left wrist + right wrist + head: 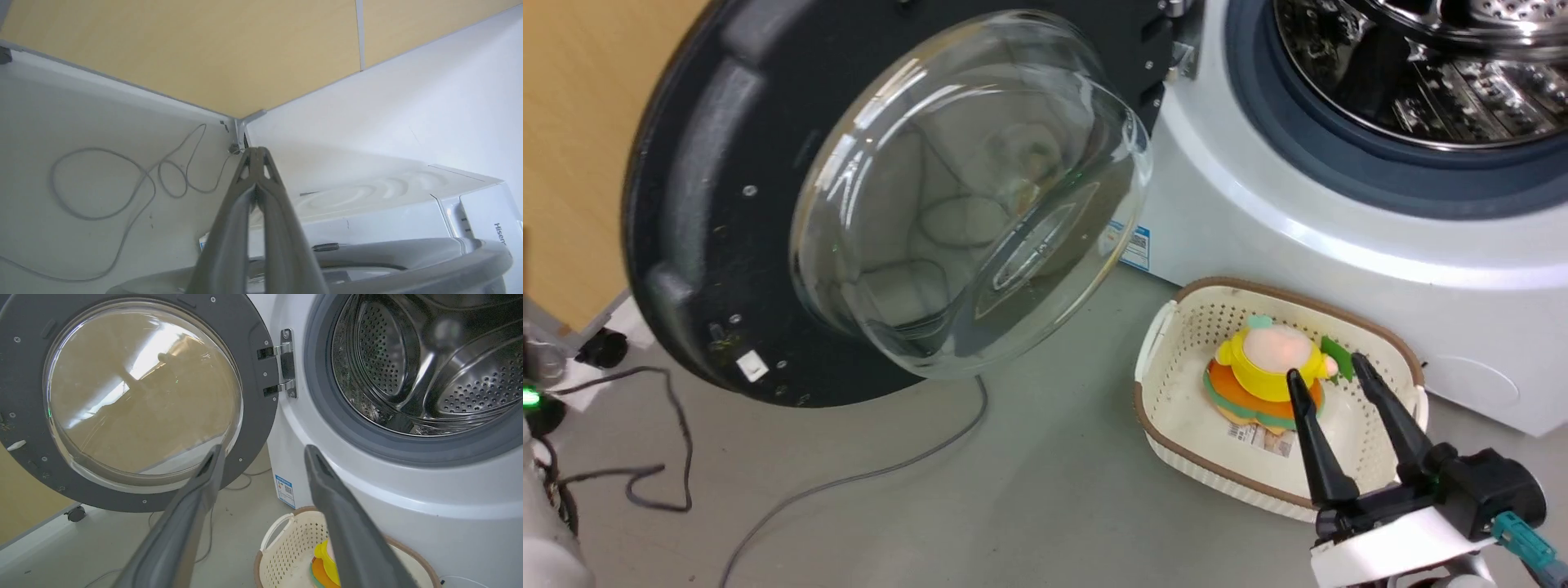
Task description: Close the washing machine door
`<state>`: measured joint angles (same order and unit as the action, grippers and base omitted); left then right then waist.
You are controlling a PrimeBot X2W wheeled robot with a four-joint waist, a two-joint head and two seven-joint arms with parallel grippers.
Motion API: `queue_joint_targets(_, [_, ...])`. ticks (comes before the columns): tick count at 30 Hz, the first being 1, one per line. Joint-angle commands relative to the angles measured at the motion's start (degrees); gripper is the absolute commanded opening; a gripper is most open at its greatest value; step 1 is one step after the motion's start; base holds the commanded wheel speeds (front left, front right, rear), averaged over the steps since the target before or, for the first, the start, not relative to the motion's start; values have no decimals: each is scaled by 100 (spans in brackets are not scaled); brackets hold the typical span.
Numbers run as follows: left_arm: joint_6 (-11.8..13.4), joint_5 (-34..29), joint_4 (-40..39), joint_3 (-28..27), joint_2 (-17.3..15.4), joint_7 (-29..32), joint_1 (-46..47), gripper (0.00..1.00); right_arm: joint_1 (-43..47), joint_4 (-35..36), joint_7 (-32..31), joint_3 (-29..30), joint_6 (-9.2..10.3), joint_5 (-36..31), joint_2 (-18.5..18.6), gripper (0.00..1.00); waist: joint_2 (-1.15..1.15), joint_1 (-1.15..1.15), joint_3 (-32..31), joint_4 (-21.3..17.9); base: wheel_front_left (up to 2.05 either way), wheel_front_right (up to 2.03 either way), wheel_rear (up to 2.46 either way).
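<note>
The washing machine door (727,204) hangs open beside the drum (1421,82); left claw (256,153) pinched closed, right claw (1327,366) spread wide.

**Grey floor: machine, basket, loose cables**

The smooth pale-grey floor (1029,506) carries the white front-loading washing machine (1258,212), which stands at the right of the head view. Just in front of its lower panel sits an oval white perforated plastic basket with a brown rim (1186,331); whether the two touch cannot be told. Left of the basket, a thin grey cable (849,480) curves across the open floor. Farther left, a thinner black cable (684,457) lies in loose bends. A small black caster wheel (603,349) rests at the floor's left edge.
</note>
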<state>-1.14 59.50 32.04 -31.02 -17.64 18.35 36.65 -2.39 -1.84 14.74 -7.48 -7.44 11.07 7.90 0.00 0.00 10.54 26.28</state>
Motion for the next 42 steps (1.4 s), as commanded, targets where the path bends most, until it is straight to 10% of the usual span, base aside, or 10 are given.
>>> queue_joint_targets(1, [-14, 175, 137, -21, -11, 257, 125, 0, -78, 27, 26, 5, -5, -16, 39, 100, 0, 0, 41, -44, 0, 0, 0])
queue_joint_targets(20, [-507, 1372, -291, 475, 224, 3178, -613, 0, 70, -53, 26, 300, -5, 4, -98, 100, 0, 0, -408, -190, 0, 0, 0])
queue_joint_targets(42, [345, 2198, -2977, 1792, 1469, 3799, -2802, 0, 500, -121, 26, 638, -5, 16, -215, 100, 0, 0, -979, -1228, 0, 0, 0])
